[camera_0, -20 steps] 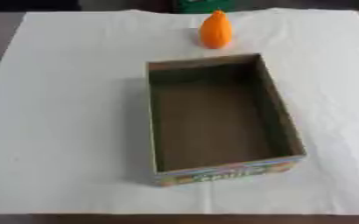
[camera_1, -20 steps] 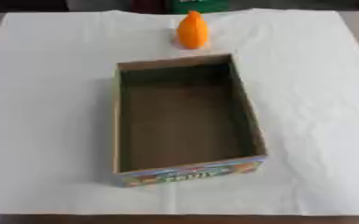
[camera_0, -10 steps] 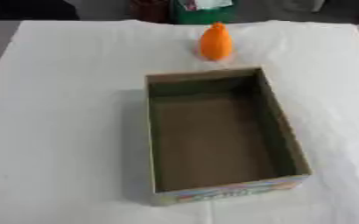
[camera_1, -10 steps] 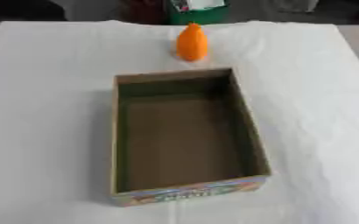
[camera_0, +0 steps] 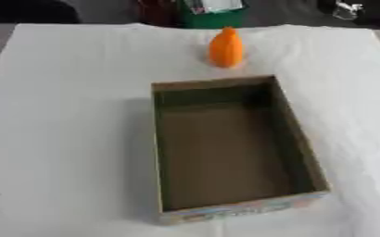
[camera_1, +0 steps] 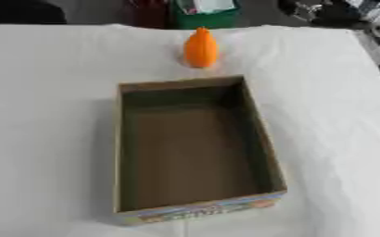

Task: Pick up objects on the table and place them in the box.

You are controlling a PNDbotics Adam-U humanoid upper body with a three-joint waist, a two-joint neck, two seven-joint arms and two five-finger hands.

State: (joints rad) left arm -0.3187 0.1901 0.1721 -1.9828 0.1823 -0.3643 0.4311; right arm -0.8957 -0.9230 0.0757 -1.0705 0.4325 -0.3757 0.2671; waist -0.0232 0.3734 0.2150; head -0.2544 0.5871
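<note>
An orange, pear-shaped object (camera_0: 225, 47) stands upright on the white tablecloth (camera_0: 72, 115), just beyond the far end of the box. The cardboard box (camera_0: 294, 139) lies open in the middle of the table, its long side running away from me, with a colourful printed front wall (camera_1: 201, 212). Nothing shows inside it but its brown floor. My right hand appears at the upper right edge of the right eye view.
A green container (camera_0: 213, 14) and dark items sit past the table's far edge. Dark gear (camera_1: 371, 23) shows at the upper right beyond the cloth. White cloth stretches on both sides of the box.
The whole picture has shifted downward, so the camera has tilted up and more of the far edge shows. The orange object and box have not moved on the table.
</note>
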